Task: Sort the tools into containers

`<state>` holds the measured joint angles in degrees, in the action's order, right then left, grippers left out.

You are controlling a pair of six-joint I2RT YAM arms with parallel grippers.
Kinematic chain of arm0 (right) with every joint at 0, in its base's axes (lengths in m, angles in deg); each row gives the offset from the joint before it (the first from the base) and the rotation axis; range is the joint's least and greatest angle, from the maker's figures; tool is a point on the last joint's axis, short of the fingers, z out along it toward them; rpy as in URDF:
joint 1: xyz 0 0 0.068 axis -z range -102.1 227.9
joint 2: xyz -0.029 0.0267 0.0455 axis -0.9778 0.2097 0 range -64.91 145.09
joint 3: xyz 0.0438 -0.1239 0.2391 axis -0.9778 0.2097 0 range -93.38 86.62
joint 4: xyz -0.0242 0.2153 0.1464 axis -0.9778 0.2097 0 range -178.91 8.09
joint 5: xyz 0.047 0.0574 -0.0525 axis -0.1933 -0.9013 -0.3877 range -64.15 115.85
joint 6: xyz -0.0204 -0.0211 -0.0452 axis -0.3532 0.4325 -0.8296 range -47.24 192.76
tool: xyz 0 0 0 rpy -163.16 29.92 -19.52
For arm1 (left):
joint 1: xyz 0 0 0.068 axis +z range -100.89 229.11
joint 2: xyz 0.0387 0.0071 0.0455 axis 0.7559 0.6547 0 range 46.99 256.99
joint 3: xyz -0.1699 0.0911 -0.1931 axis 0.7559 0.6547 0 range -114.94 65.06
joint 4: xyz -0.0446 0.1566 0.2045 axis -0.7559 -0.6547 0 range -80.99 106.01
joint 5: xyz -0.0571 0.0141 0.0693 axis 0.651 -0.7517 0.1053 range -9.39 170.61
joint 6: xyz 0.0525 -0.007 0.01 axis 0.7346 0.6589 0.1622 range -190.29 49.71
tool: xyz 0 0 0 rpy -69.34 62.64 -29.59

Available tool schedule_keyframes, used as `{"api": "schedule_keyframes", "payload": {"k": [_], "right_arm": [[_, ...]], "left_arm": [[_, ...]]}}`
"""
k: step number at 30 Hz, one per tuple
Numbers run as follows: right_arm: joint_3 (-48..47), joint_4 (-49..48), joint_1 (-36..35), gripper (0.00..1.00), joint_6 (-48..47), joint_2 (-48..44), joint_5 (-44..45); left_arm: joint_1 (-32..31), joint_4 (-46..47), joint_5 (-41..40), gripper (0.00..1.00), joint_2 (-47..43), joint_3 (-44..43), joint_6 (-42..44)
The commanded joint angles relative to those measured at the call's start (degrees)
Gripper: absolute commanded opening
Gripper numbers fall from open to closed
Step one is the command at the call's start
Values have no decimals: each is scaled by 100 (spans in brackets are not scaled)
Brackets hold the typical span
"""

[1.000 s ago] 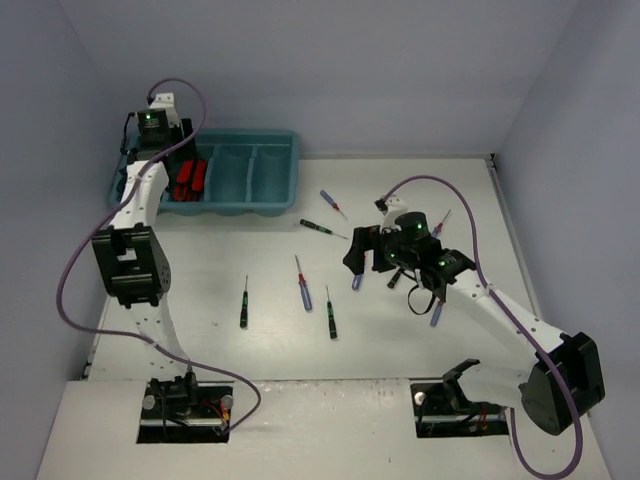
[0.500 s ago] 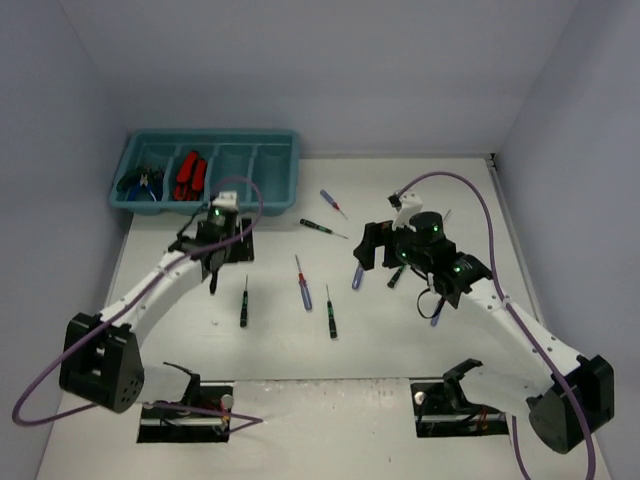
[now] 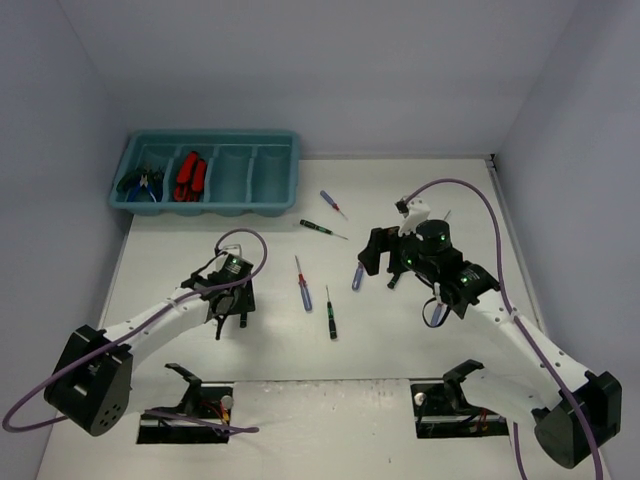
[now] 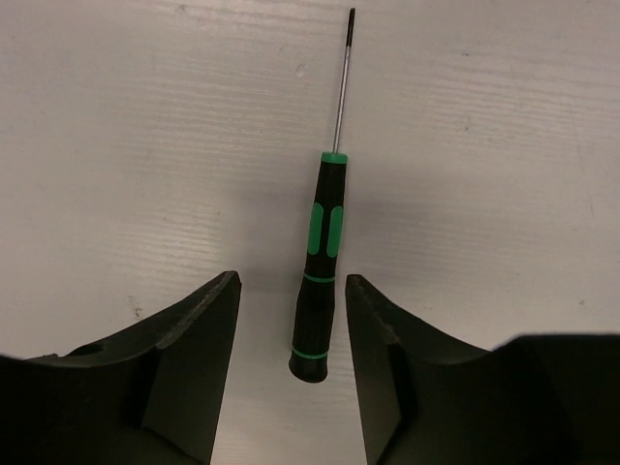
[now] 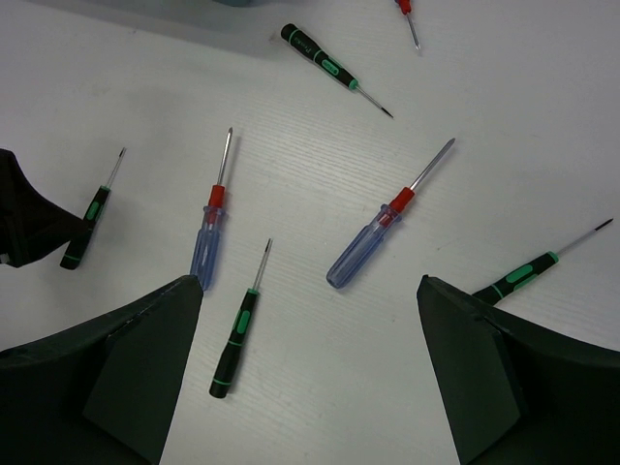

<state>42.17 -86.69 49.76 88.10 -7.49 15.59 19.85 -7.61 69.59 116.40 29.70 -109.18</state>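
Observation:
A green-and-black screwdriver point(image 4: 321, 273) lies on the white table, its handle end between the fingers of my open left gripper point(image 4: 292, 283), which touch nothing. In the top view the left gripper point(image 3: 232, 308) hides most of that tool. My right gripper point(image 5: 310, 286) is open and empty above the table point(image 3: 375, 258). Below it lie a blue-handled screwdriver point(image 5: 373, 240), a second blue one point(image 5: 210, 232) and a green one point(image 5: 237, 334). The teal tray point(image 3: 270, 190) stands at the far left, with pliers point(image 3: 140, 182) in its first compartment and red knives point(image 3: 188, 177) in its second.
More screwdrivers lie loose: a green one point(image 3: 318, 227) and a blue one point(image 3: 333, 203) near the tray, a blue one point(image 3: 301, 285) and a green one point(image 3: 330, 315) mid-table, and a blue one point(image 3: 432, 312) under the right arm. The tray's two right compartments look empty.
My left arm has swung from over the tray down to the table, and its gripper now straddles the green screwdriver. My right gripper has shifted slightly to the right, still open.

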Motion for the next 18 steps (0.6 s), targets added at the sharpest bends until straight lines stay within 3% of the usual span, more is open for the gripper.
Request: {"api": "schedule_keyframes", "payload": {"k": [1, 3, 9, 13, 18], "right_arm": [[-46, -248, 28, 91, 122, -223, 138], [-46, -178, 28, 91, 140, -246, 155], [-86, -58, 35, 91, 152, -244, 206], [-127, -37, 28, 92, 136, -223, 245], [-158, -22, 28, 92, 136, -244, 275]], "left_arm": [[-16, 467, 14, 41, 220, 51, -278], [-17, 511, 112, 35, 305, 86, -306], [-28, 287, 307, 3, 136, -151, -164], [-20, -300, 86, 0, -253, -1069, 461], [344, -631, -183, 0, 124, -2616, 1535]]}}
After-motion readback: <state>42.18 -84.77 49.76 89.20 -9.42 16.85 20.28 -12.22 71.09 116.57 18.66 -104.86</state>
